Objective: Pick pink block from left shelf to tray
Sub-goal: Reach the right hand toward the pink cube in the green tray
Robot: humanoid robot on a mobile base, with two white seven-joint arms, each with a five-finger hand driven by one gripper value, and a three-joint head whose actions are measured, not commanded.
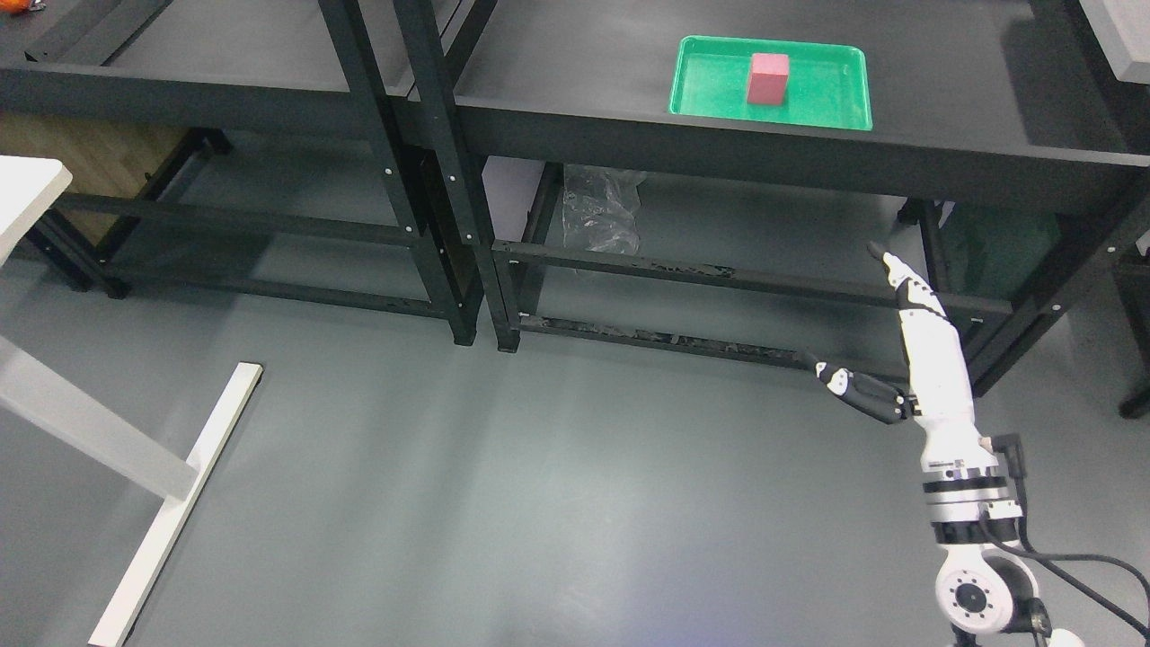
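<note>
The pink block (768, 77) is standing upright inside the green tray (835, 108), which is lying on the top board of the right black shelf (943, 153). The right hand (925, 359) is hanging low in front of this shelf, well apart from the tray, its fingers (907, 288) stretched out and its thumb (853, 386) spread to the side, holding nothing. A crumpled plastic bag (600, 211) is lying on the floor under the shelf.

Pink block (768, 77) stands upright in green tray (835, 94).
</note>
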